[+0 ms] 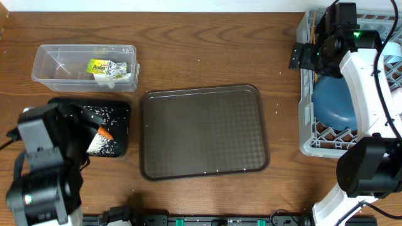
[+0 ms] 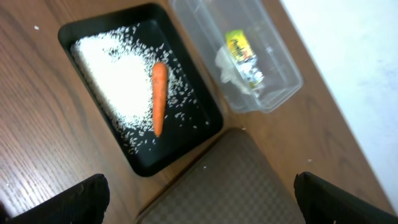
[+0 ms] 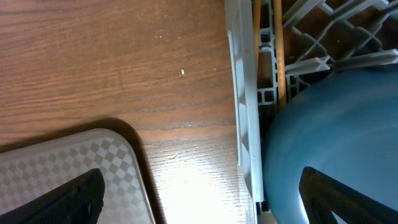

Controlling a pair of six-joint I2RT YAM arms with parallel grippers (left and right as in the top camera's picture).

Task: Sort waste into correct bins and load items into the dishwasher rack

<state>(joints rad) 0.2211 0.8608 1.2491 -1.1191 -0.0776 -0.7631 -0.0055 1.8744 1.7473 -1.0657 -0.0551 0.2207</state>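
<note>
The clear tub point(image 1: 50, 63) holds the crumpled wrapper with the yellow-green label point(image 1: 108, 68); both show in the left wrist view, tub point(image 2: 280, 74) and wrapper point(image 2: 241, 56). The black tray point(image 1: 119, 112) holds white rice point(image 2: 115, 81) and the orange carrot point(image 2: 159, 96). The grey rack point(image 1: 309, 135) at the right holds the large dark-blue bowl point(image 1: 336, 103) and the wooden chopsticks point(image 3: 277, 43). My left gripper point(image 2: 199, 202) is open and empty above the black tray. My right gripper point(image 3: 202, 199) is open and empty over the rack's left edge.
The large dark brown serving tray point(image 1: 204, 132) lies mid-table between the black tray and the rack. A light-blue item point(image 1: 394, 50) sits at the rack's right edge, mostly hidden by my right arm. A few rice grains dot the wood.
</note>
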